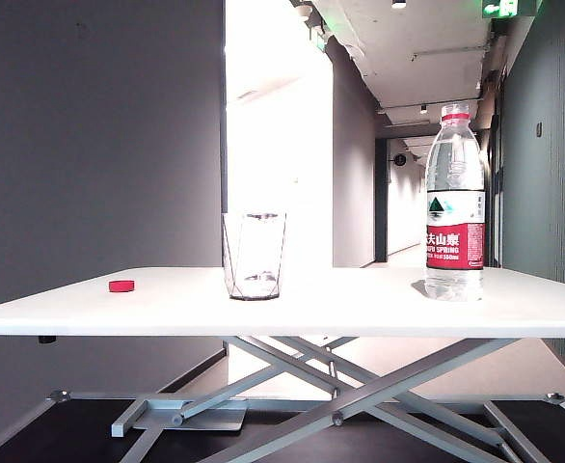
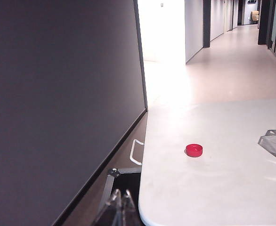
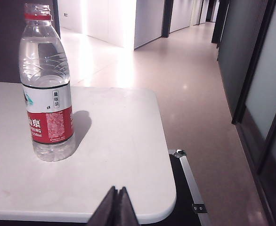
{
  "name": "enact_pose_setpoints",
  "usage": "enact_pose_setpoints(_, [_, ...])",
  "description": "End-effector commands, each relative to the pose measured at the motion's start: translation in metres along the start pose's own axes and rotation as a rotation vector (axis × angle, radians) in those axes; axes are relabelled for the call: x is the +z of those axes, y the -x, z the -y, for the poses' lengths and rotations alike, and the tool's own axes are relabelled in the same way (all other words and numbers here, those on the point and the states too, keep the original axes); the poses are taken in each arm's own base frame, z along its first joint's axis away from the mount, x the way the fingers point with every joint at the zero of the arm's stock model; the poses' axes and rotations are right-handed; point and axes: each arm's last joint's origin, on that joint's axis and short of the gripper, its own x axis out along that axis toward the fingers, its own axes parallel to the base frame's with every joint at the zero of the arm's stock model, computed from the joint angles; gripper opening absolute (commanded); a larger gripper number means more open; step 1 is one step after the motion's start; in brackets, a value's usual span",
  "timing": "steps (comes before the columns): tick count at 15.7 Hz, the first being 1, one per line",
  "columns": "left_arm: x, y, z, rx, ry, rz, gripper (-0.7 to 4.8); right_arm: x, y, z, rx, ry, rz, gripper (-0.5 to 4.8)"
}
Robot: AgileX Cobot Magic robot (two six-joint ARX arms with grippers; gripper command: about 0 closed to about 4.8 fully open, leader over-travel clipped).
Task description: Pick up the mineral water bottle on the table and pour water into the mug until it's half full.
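right wrist view is showing my right pincer pressed shut and holding nothing, hanging off the near edge of the table, well apart from the bottle. the bottle is standing upright near the table's right end with its cap off, and the red cap is lying far to the left. the glass is sitting upright around the middle. my left pincer is also looking closed and empty, off the table's left corner. i am judging the reach has not begun: i should be spreading the right fingers wide first, then coming in level at the label, gripping gently so no water is spilling.
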Motion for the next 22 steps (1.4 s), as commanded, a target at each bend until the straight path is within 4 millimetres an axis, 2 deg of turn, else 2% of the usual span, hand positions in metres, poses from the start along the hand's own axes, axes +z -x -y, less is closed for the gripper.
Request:
enact_pose_setpoints(1, [0.001, 0.0, 0.0, 0.0, 0.001, 0.004, -0.05, 0.0, 0.0, 0.0, -0.001, 0.0, 0.009, -0.05])
enact_pose_setpoints(8, [0.001, 0.0, 0.0, -0.005, 0.007, 0.006, -0.05, 0.001, 0.0, 0.0, 0.0, -0.002, 0.01, -0.05])
enact_pose_setpoints(10, [0.002, 0.0, 0.003, -0.107, 0.096, 0.018, -0.05, 0.001, 0.0, -0.002, 0.078, -0.088, 0.013, -0.05])
enact_pose_setpoints(12, [0.002, 0.002, 0.01, -0.366, 0.289, -0.009, -0.05, 0.001, 0.001, -0.008, 0.29, -0.166, 0.006, -0.05])
enact_pose_setpoints(13, [0.0, 0.003, 0.012, -0.44, 0.34, -0.037, -0.05, 0.001, 0.002, -0.011, 0.37, -0.166, 0.004, -0.05])
enact_pose_setpoints(16, [-0.001, 0.004, 0.014, -0.506, 0.367, -0.064, -0.05, 0.001, 0.003, -0.013, 0.451, -0.166, 0.003, 0.02])
enact_pose_setpoints(18, [-0.001, 0.005, 0.016, -0.565, 0.423, -0.085, -0.05, 0.002, 0.004, -0.014, 0.502, -0.211, -0.004, 0.95])
enact_pose_setpoints(19, [-0.001, 0.005, 0.017, -0.574, 0.421, -0.085, -0.05, 0.002, 0.004, -0.014, 0.501, -0.232, -0.009, 1.26])
enact_pose_setpoints(22, [-0.001, 0.004, 0.024, -0.598, 0.342, -0.075, -0.05, 0.007, 0.004, -0.015, 0.518, -0.239, 0.018, 1.27])
